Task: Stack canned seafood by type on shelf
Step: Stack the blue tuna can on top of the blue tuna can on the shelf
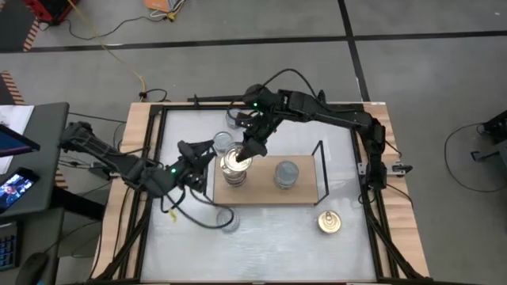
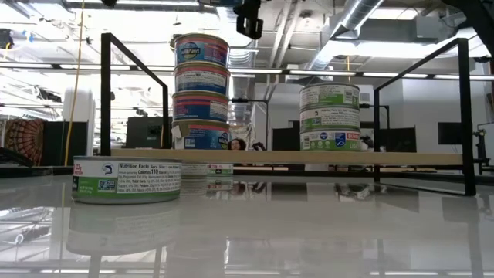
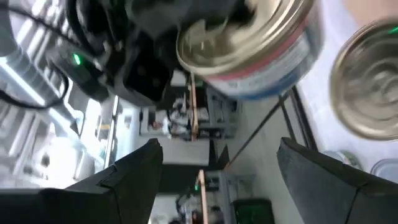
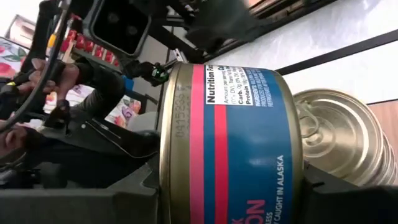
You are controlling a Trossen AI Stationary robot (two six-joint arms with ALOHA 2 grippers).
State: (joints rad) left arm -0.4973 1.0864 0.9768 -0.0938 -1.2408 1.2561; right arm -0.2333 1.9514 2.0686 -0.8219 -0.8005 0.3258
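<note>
Two stacks are standing on the shelf [image 1: 265,195] at frame centre: a blue-label stack [image 2: 201,93] of four left, a green-label stack [image 2: 329,117] of three right. Loose tins are lying off the board, one gold tin [image 1: 329,222] lower right. The right gripper [image 1: 250,150] is clamping a blue-and-pink tin [image 4: 236,143], side-on, above the left stack. The left gripper [image 1: 200,158] is standing open beside it.
</note>
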